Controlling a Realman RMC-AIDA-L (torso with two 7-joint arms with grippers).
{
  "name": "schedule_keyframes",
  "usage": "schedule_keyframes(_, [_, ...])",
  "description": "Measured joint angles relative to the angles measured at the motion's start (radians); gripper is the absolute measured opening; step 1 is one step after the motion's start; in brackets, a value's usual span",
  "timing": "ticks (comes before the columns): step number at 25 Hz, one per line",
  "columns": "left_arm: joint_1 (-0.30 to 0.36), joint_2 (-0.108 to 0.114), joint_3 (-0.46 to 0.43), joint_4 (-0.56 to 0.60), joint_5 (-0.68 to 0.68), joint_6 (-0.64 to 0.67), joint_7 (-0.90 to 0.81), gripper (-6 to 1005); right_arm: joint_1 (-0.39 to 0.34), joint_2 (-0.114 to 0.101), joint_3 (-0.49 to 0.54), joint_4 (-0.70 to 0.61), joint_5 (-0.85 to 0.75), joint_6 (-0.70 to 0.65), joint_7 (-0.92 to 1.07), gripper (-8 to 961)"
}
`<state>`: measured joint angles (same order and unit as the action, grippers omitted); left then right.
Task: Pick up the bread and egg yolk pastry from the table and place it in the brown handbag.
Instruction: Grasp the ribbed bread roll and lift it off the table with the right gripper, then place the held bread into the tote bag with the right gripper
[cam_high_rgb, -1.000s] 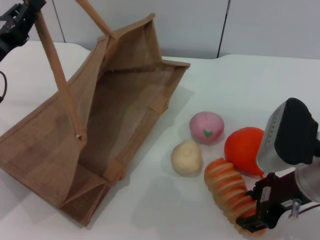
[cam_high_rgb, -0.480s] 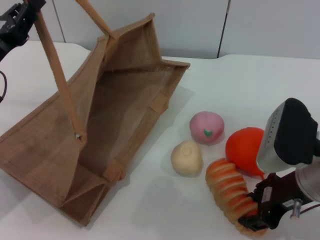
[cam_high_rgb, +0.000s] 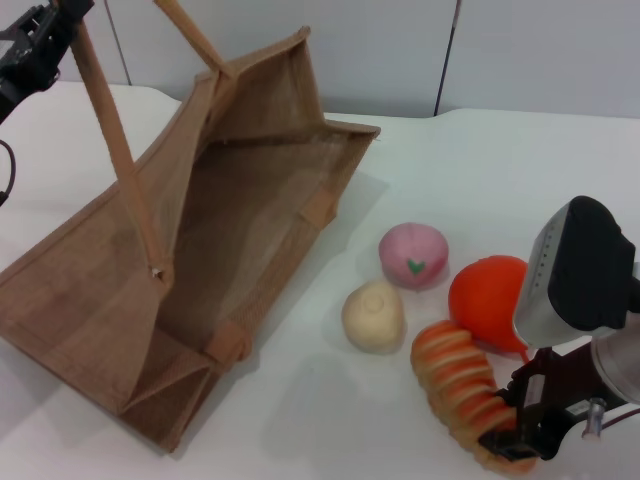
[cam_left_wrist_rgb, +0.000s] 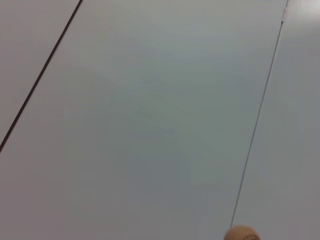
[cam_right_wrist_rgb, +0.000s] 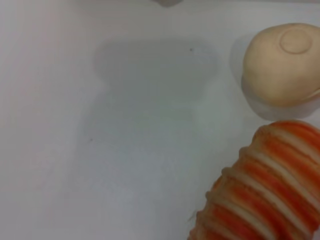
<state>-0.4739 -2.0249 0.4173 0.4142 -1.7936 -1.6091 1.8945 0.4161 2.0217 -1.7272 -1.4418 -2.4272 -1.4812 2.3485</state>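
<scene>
The bread (cam_high_rgb: 458, 385), tan with orange stripes, lies on the white table at the front right; it also shows in the right wrist view (cam_right_wrist_rgb: 265, 190). My right gripper (cam_high_rgb: 515, 425) is closing around its near end. The egg yolk pastry (cam_high_rgb: 373, 316), a pale cream ball, sits just left of the bread and shows in the right wrist view (cam_right_wrist_rgb: 282, 65). The brown handbag (cam_high_rgb: 230, 220) lies on the left with its mouth open toward the foods. My left gripper (cam_high_rgb: 35, 45) at the far left holds one loop handle (cam_high_rgb: 115, 150) up.
A pink ball with a green mark (cam_high_rgb: 413, 254) and a smooth orange-red fruit (cam_high_rgb: 487, 300) sit just behind the pastry and the bread. Bare white table (cam_high_rgb: 320, 420) lies between the bag's mouth and the foods. A grey wall stands behind the table.
My right gripper has stayed in place, and so has the bread. The left arm and the bag have not moved.
</scene>
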Motion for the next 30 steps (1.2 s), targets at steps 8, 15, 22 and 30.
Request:
schedule_keyframes(8, [0.002, 0.0, 0.0, 0.0, -0.001, 0.0, 0.001, 140, 0.006, -0.003, 0.05, -0.046, -0.01, -0.045, -0.011, 465])
schedule_keyframes(15, [-0.002, 0.0, 0.001, 0.0, 0.005, 0.001, 0.0, 141, -0.001, -0.003, 0.099, -0.184, -0.009, -0.15, -0.04, 411])
schedule_keyframes(22, [-0.026, 0.001, 0.012, -0.036, 0.018, 0.004, 0.017, 142, -0.001, -0.002, 0.126, -0.333, 0.003, -0.222, -0.04, 396])
schedule_keyframes(30, [-0.108, -0.003, 0.014, -0.071, 0.098, -0.009, 0.023, 143, 0.102, 0.003, 0.098, -0.274, 0.025, -0.161, -0.021, 386])
